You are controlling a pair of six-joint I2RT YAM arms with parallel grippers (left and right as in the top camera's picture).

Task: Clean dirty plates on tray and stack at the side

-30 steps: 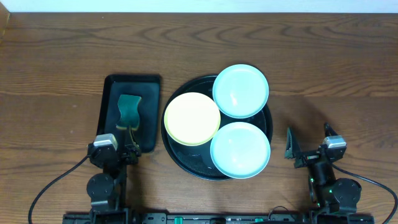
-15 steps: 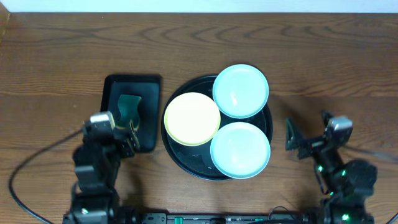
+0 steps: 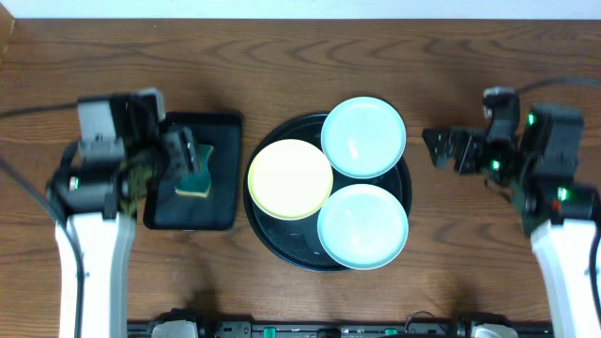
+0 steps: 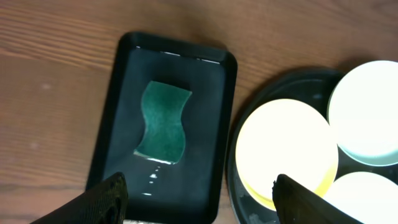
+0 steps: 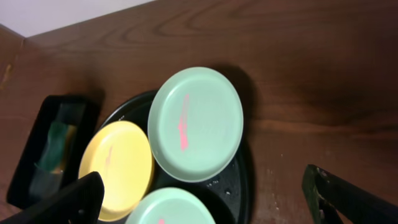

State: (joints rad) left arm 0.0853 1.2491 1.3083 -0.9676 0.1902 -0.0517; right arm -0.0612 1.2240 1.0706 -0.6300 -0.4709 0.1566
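A round black tray [image 3: 266,230] holds three plates: a pale yellow plate [image 3: 290,178] at the left, a mint plate [image 3: 363,137] at the top right overlapping the rim, and a second mint plate [image 3: 362,225] at the front. The right wrist view shows a red smear on the top mint plate [image 5: 196,123], a faint smear on the yellow one [image 5: 117,163] and a red mark on the front one [image 5: 169,208]. My left gripper [image 3: 183,155] is open over the rectangular tray. My right gripper [image 3: 449,148] is open, raised to the right of the round tray.
A small rectangular black tray [image 3: 223,202] lies left of the round tray, wet, with a green sponge [image 3: 196,170] in it; the sponge also shows in the left wrist view [image 4: 163,121]. Brown wood tabletop [image 3: 451,75] surrounds both trays.
Both arms rose from the near table edge and moved away from it. The left gripper now hangs over the sponge tray, the right beside the round tray. Plates did not move.
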